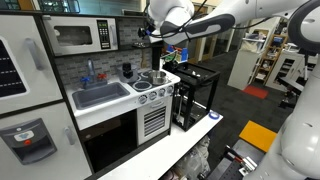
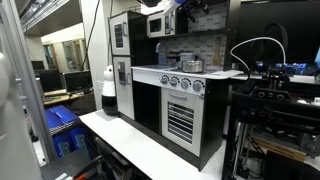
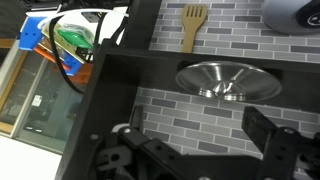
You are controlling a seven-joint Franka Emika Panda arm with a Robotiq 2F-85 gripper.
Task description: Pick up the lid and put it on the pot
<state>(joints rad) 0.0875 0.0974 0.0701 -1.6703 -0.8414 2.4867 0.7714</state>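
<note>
Silver pot [image 1: 156, 78], black cup [image 1: 127, 70] near — sink [image 1: 100, 95] alongside

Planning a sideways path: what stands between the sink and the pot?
A black cup stands between the sink and the pot, set toward the back. This is seen in an exterior view.

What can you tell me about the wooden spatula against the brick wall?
In the wrist view the wooden spatula looks like pale, plain wood, with a broad flat head with narrow slots and a slim straight handle. In that picture it stands upright, head on top, against the grey brick wall. Its lower end meets a dark ledge; how it is fixed there cannot be told.
</note>
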